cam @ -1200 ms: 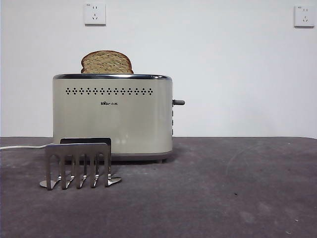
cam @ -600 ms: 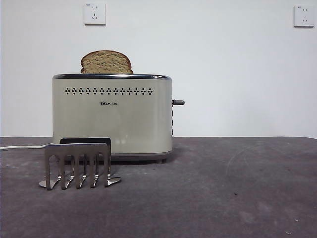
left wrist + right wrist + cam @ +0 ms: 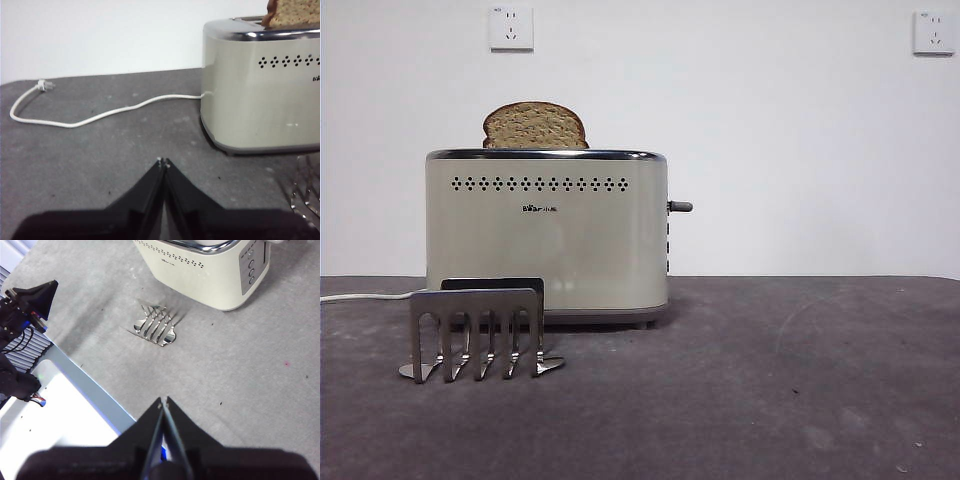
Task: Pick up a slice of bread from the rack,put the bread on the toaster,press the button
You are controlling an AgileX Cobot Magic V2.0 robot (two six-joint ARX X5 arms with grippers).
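The cream toaster (image 3: 547,235) stands on the grey table, and the brown slice of bread (image 3: 535,126) sticks up from its top slot at the left. The dark button (image 3: 680,207) juts from the toaster's right end. In front of the toaster stands the low steel rack (image 3: 478,332), with no bread in it. My left gripper (image 3: 163,162) is shut and holds nothing, low over the table near the toaster (image 3: 262,85) and the bread (image 3: 294,12). High above the table, my right gripper (image 3: 163,402) is shut and bare, well back from the rack (image 3: 154,325) and the toaster (image 3: 210,265).
A white power cord (image 3: 95,116) runs across the table from the toaster's end. Two wall sockets (image 3: 511,28) sit on the white wall behind. The table edge (image 3: 87,385) lies near the right gripper, and the other arm (image 3: 30,302) shows beyond it.
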